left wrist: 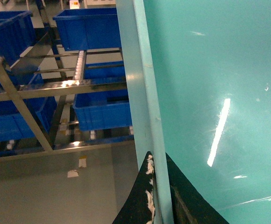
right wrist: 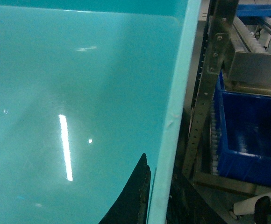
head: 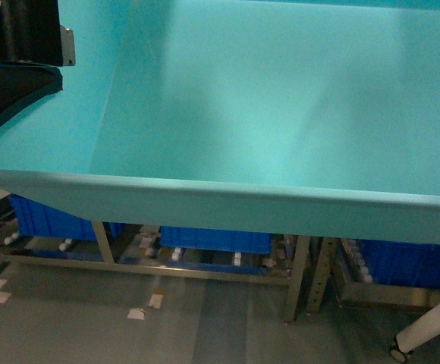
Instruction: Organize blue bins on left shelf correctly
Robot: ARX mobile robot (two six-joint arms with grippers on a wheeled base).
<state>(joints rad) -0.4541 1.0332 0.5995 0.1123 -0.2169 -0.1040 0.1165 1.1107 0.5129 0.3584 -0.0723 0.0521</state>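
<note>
A light turquoise blue bin [head: 281, 114] fills most of the head view, held up with its glossy inside facing me. My left gripper [left wrist: 156, 161] is shut on the bin's [left wrist: 210, 70] left rim, one black finger on each side of the wall; it also shows as a black shape, the left gripper [head: 15, 68], at the top left. My right gripper [right wrist: 156, 172] is shut on the right rim of the bin [right wrist: 79, 93] in the same way. It is hidden in the head view. The left shelf [left wrist: 56, 86], a steel rack [head: 205, 265], stands behind and below the bin.
Royal-blue totes [head: 212, 239] sit on the rack's low level, with more totes [left wrist: 86, 28] on upper tiers. A perforated steel upright [right wrist: 205, 93] and another blue tote [right wrist: 247, 135] stand close to the right rim. A white caster leg [head: 425, 326] and tape marks [head: 136, 312] lie on the floor.
</note>
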